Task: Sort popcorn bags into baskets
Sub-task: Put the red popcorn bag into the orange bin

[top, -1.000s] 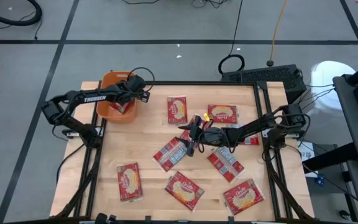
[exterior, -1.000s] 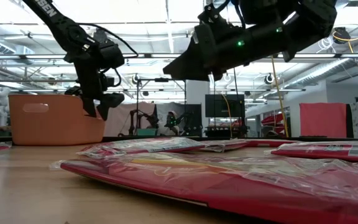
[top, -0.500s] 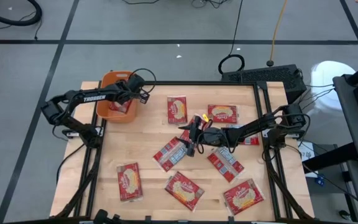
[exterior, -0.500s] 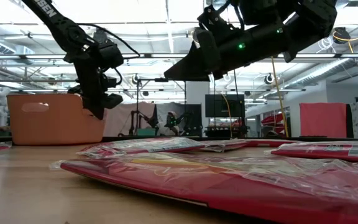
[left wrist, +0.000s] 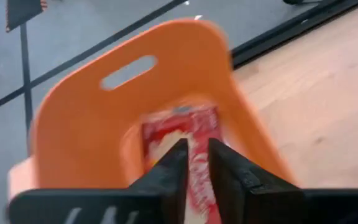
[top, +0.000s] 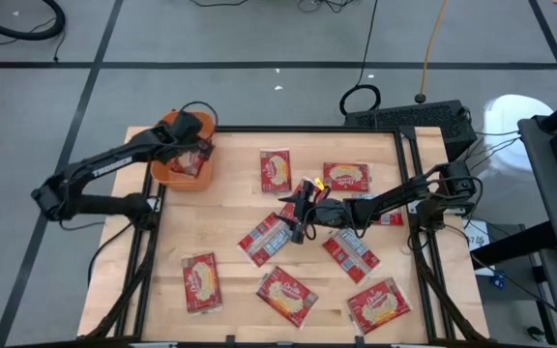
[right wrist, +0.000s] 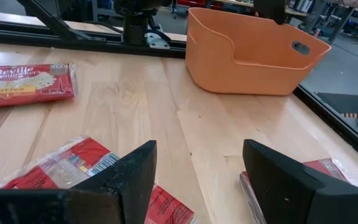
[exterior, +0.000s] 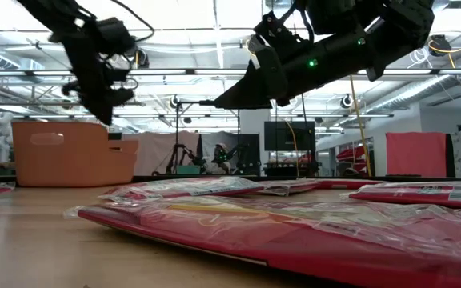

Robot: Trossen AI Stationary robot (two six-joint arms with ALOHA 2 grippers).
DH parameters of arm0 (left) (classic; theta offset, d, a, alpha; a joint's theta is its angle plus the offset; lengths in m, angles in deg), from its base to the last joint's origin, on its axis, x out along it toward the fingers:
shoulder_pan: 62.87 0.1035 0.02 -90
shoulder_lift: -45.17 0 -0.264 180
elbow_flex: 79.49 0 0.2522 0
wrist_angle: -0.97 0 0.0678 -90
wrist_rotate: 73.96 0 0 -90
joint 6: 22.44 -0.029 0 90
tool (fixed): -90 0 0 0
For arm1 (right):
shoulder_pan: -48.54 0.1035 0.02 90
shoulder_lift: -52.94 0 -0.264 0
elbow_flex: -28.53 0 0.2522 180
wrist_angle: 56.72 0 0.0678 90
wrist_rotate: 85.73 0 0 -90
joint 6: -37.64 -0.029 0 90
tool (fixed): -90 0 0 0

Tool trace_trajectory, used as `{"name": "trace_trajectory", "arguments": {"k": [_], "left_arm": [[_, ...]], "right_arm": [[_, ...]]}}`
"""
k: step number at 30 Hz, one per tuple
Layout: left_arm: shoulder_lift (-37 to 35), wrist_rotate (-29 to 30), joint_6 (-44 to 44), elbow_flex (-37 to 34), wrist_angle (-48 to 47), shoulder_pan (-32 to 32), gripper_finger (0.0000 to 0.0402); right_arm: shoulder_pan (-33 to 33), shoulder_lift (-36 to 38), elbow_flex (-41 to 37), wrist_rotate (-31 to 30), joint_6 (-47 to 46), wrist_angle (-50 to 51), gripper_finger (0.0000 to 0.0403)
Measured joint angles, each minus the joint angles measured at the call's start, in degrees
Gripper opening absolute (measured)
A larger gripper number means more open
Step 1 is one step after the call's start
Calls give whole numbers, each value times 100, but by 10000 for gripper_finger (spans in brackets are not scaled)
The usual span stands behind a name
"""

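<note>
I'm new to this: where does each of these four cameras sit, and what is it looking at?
High view: overhead, straight down on the wooden table; both dark arms show.
Low view: at tabletop height, across red popcorn bags; both arms hang above.
Left wrist view: on the left arm, looking into the orange plastic basket; the left gripper shows.
Right wrist view: on the right arm, across the table; the right gripper shows open.
All four share the basket.
</note>
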Motion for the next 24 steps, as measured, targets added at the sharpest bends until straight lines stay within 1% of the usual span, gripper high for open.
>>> {"name": "trace_trajectory", "arguments": {"k": [3,6,10,13,17,19,24], "left_arm": [[-119,-7,31,0,-596,58,118],[-8,-136,64,0,-953,88,161],[356,-181,190,0,-981,87,211],[714,-299,290,0,-903,87,236],[1253,-315,337,0,-645,115,249],[1485,-450,333,0,-498,160,248],[2073,-580,278,0,-315,335,236]], "right_arm": [[0,2,0,0,58,2,233],[-34,2,0,2,214,-3,233],[-94,2,0,32,232,-1,233],[-116,2,0,227,219,0,233],[-117,2,0,302,184,-1,233],[-118,2,0,302,148,2,233],[-118,2,0,300,125,2,233]]}}
